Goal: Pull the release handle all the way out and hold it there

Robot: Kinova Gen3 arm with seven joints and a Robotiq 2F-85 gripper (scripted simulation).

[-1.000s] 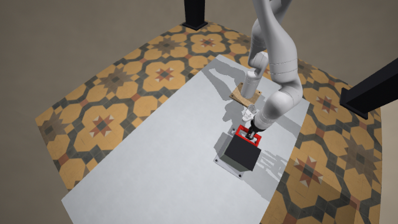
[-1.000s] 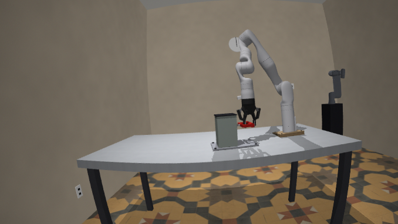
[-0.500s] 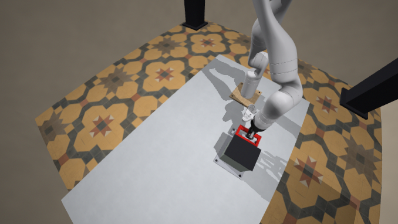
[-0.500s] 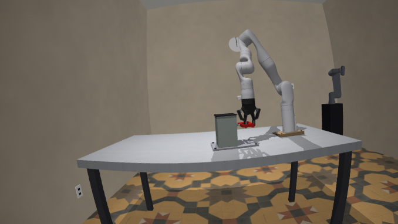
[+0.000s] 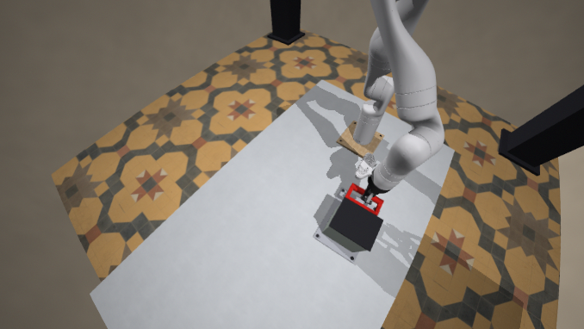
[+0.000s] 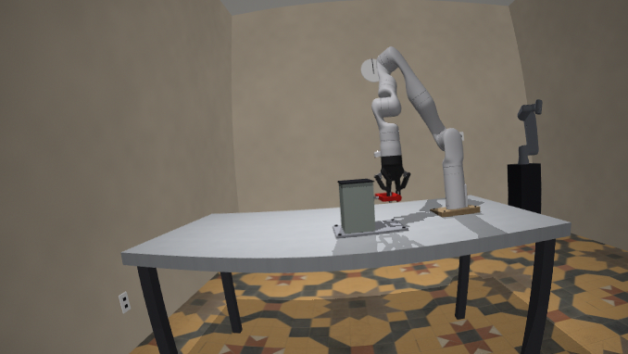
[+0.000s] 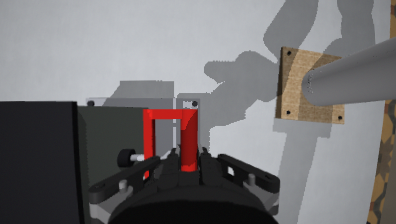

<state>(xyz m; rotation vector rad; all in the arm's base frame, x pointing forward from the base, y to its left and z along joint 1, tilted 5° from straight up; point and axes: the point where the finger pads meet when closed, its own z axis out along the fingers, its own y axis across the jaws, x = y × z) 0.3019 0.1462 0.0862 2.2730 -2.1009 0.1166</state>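
The red release handle [image 7: 172, 135] is a rectangular frame sticking out of the side of a dark grey box [image 5: 355, 226] that stands on a small metal plate on the table. It also shows in the top view [image 5: 363, 199] and the exterior view [image 6: 388, 196]. My gripper [image 7: 189, 150] points straight down from above and is shut on the handle's grip bar, the red bar between the two fingers. It shows in the exterior view [image 6: 393, 189] just right of the box [image 6: 356, 206]. The handle's rods are partly hidden by my fingers.
My arm's base stands on a wooden plate [image 5: 361, 142] behind the box, also in the wrist view [image 7: 307, 87]. A black pedestal with a small grey arm [image 6: 525, 158] stands off the table's right end. The table edge runs close to the box's right.
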